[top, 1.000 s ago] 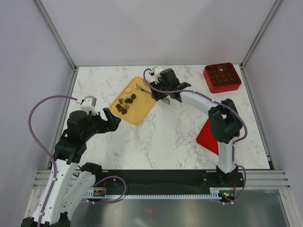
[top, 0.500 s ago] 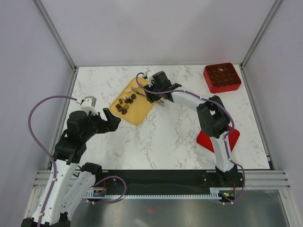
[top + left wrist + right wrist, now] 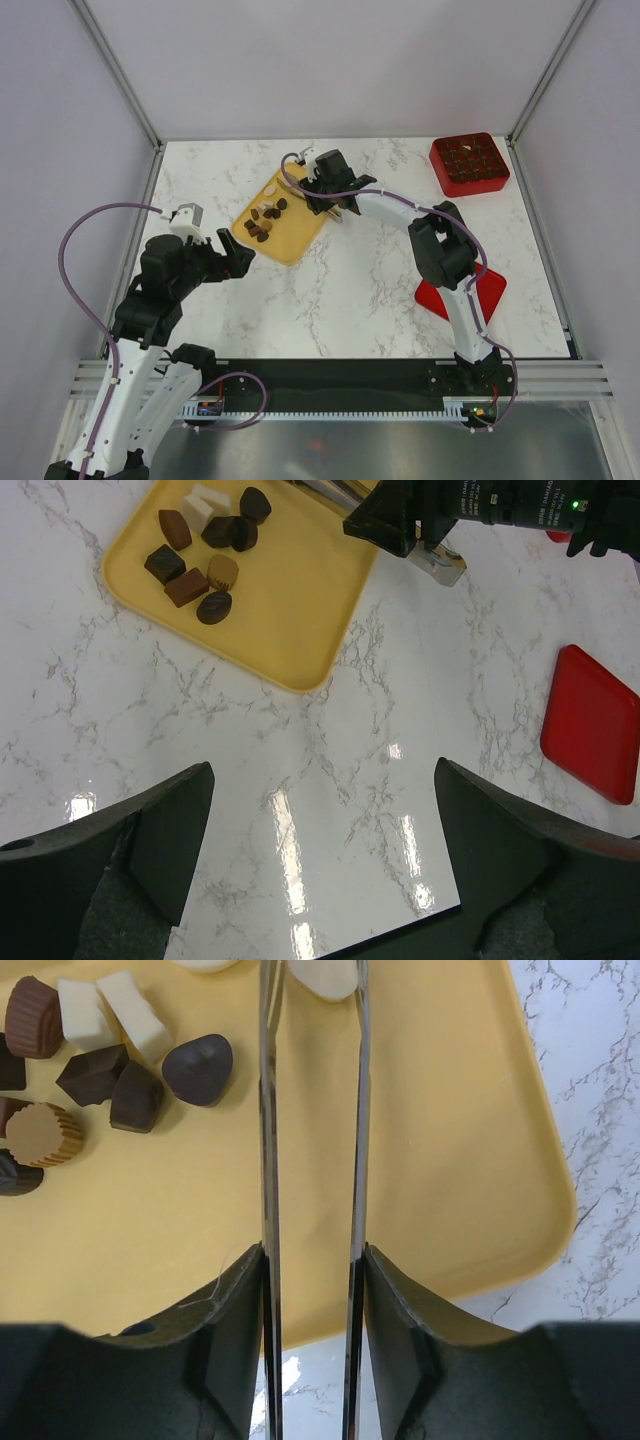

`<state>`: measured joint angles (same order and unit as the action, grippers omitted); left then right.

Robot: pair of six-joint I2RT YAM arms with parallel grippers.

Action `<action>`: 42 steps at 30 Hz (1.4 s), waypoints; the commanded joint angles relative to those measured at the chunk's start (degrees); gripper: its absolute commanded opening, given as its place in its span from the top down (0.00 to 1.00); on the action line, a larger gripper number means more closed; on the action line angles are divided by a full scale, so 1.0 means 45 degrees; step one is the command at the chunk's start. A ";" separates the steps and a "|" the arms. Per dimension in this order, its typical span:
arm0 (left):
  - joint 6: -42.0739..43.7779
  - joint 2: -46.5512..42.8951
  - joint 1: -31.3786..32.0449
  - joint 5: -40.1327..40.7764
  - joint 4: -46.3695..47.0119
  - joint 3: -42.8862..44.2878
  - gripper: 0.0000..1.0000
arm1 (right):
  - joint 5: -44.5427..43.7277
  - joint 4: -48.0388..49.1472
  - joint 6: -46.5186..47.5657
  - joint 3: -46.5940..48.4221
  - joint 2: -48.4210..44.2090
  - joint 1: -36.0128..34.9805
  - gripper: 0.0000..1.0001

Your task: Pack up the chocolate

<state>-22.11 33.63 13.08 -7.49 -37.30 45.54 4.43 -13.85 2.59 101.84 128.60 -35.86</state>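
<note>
The chocolate (image 3: 266,220) lies as several dark brown and white pieces on the yellow tray (image 3: 292,240), also seen in the left wrist view (image 3: 205,558). My right gripper (image 3: 325,192) hangs over the tray's far right part, shut on metal tongs (image 3: 268,1110) whose two blades run forward with a gap between them. A white chocolate piece (image 3: 322,978) sits between the blade tips at the top edge; the other chocolate pieces (image 3: 120,1065) lie to their left. My left gripper (image 3: 232,252) is open and empty above bare table, near the tray's front left.
A red gridded box (image 3: 468,165) stands at the back right corner. A flat red lid (image 3: 494,291) lies at the right, partly under my right arm, and shows in the left wrist view (image 3: 592,725). Walls enclose the marble table (image 3: 350,300).
My right arm has swung left, carrying the tongs further over the tray toward the white piece, and the blades have drawn slightly closer. The left arm has not moved.
</note>
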 commanded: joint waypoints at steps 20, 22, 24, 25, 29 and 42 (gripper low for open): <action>0.0167 -0.0090 -0.0056 0.0199 0.0398 -0.0061 0.00 | -0.0828 -0.2331 -0.1101 0.0062 -0.3166 0.0504 0.66; 0.0167 -0.0090 -0.0075 0.0199 0.0379 -0.0061 0.00 | -0.0672 -0.2937 -0.1355 0.0161 -0.3478 0.0876 0.67; 0.0167 -0.0129 -0.0075 0.0238 0.0398 -0.0081 0.00 | -0.0787 -0.3347 -0.1454 0.0122 -0.3886 0.1559 0.67; 0.0167 -0.0129 -0.0075 0.0238 0.0398 -0.0081 0.00 | -0.0885 -0.3445 -0.1454 0.0103 -0.4025 0.1813 0.66; 0.0167 -0.0090 -0.0075 0.0179 0.0398 -0.0081 0.00 | -0.1432 -0.3875 -0.1668 0.0064 -0.4572 0.3782 0.66; 0.0167 0.0008 -0.0075 0.0082 0.0398 -0.0081 0.00 | -0.3347 -0.4267 -0.2528 0.1001 -0.3617 0.7693 0.66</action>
<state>-22.11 33.65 13.08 -7.49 -37.28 45.54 -9.13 -33.41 -6.90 102.94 111.09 -2.26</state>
